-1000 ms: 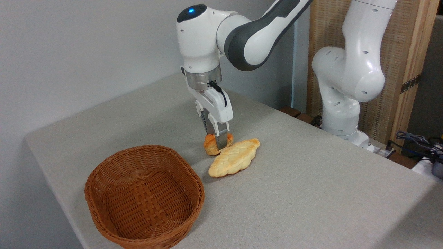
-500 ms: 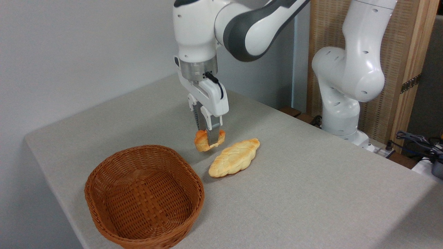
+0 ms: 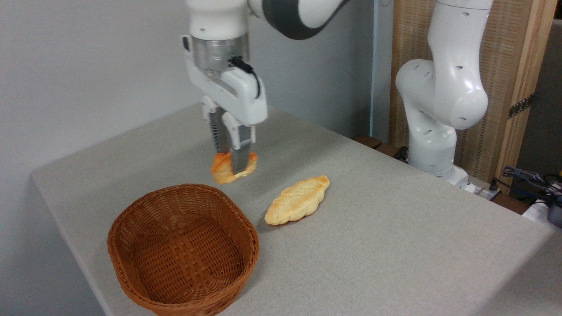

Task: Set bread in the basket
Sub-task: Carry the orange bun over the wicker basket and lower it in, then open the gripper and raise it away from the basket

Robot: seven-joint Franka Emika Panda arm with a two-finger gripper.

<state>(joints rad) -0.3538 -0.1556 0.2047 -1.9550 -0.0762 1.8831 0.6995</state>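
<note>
I have the bread [image 3: 226,169], a small orange-brown knotted bun, pinched between the jaws and hanging in the air, clear of the tabletop [image 3: 395,228]. It sits just beyond the far rim of the wicker basket [image 3: 131,267], above and a little behind it, not yet over the opening. The gripper [image 3: 232,164] points straight down, its jaws clenched on the bun's middle, and the bun looks slightly squashed and tilted in the hold, with more of it showing on the left side of the near finger.

The basket stands near the tabletop's front left corner, empty as far as I can see. The longer pale braided loaf [image 3: 297,199] lies flat on the tabletop to the right of the basket, near it but not touching, and well clear of my path.

The step in hand, as I judge it, is the carry to the basket. To do it well I want to keep this height until the bun is over the middle of the opening, so it cannot clip the far rim and tip the light basket. Then I lower it inside the walls before letting go, since a soft round bun dropped from high could bounce or roll out. With the grip off-centre, I move smoothly and avoid jerks.
</note>
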